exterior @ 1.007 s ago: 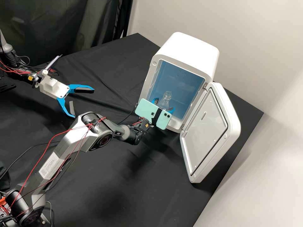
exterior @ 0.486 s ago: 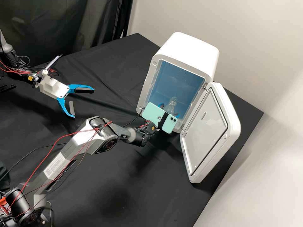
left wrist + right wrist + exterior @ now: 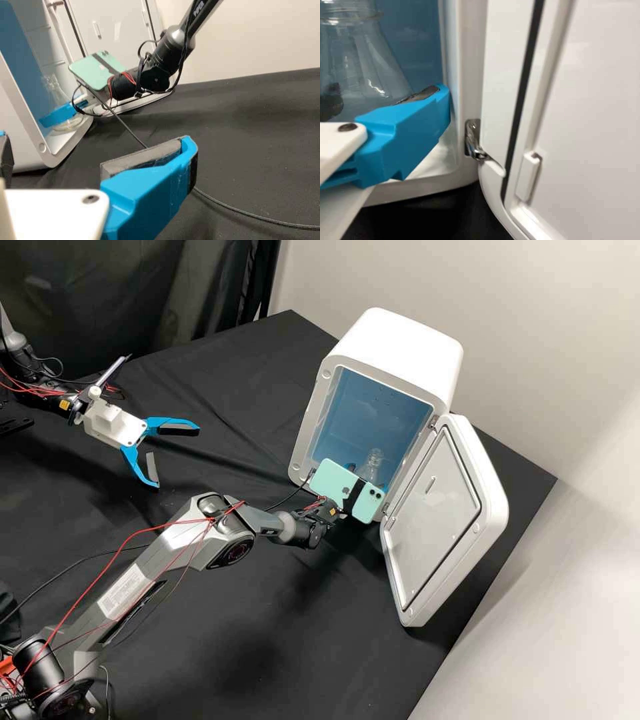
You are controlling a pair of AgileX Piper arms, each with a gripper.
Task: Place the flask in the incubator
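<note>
Flask (image 3: 375, 457) is upright low inside the incubator (image 3: 400, 350), by the hinged side, the right jaws closed round its body, probably to set it down level; left jaws hang wide open, empty, over the table (image 3: 267, 620).

From my station the flask (image 3: 360, 65) reads as clear glass with bright glossy glints, and the incubator (image 3: 400, 347) as smooth white plastic with a soft sheen, a satin blue lining and a hinge (image 3: 472, 139) of polished metal. The bench (image 3: 267, 627), across the lower half of the high view, is draped in matt black cloth, lightly creased. The left gripper (image 3: 175, 457) has fingers (image 3: 150, 190) of blue plastic with a dull grey rubbery pad, and its body is plain white plastic
</note>
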